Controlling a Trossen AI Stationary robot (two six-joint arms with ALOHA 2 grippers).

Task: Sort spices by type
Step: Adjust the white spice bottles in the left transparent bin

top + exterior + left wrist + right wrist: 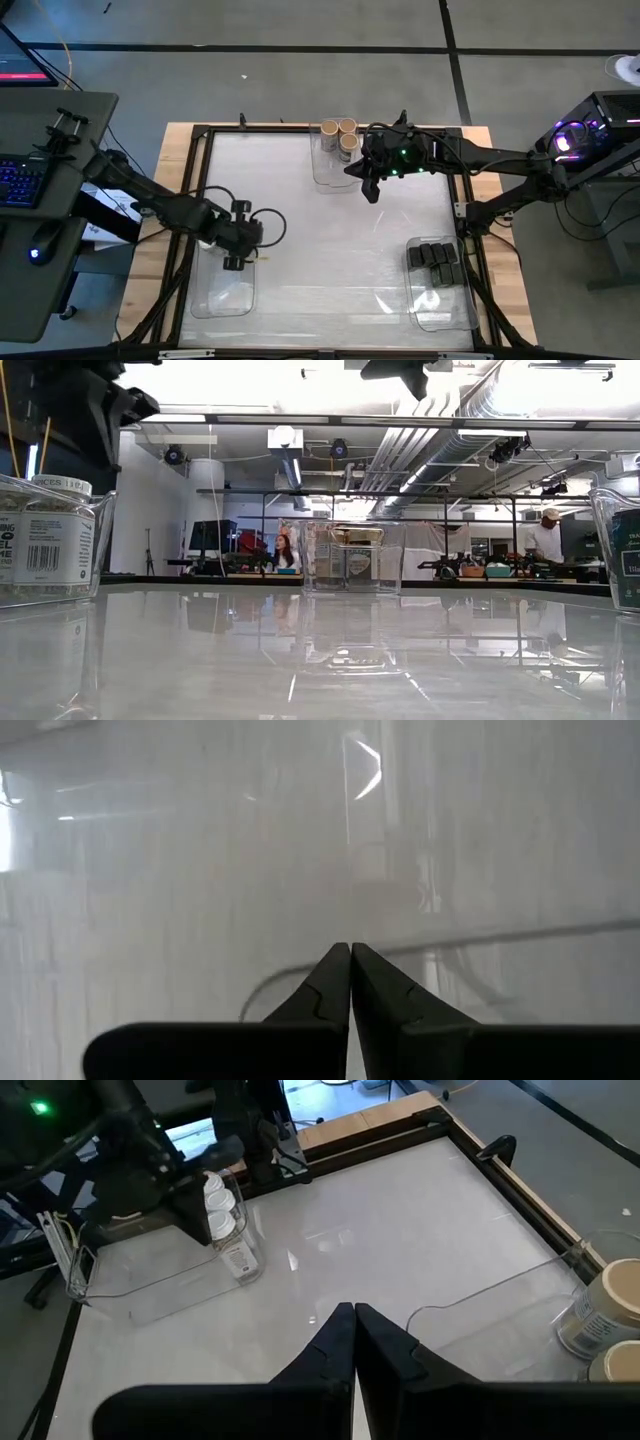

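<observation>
Left gripper (236, 262): fingers together, above the left bin (222, 296).
Right gripper (372, 192): pinched together, beside tan-lidded jars (340, 133).
Black boxes (435, 264): binned near right.

The bench (330, 240) top is white, smooth and shiny, with a pale wood edge (505, 300). The bins (150, 1285) are clear, shiny plastic. The jars (228, 1230) look like clear plastic with white or tan lids and paper labels. The black boxes (435, 262) look dull, not shiny.

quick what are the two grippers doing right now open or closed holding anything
Left gripper: closed, empty, above the left bin.
Right gripper: closed, empty, beside the far bin.
</observation>
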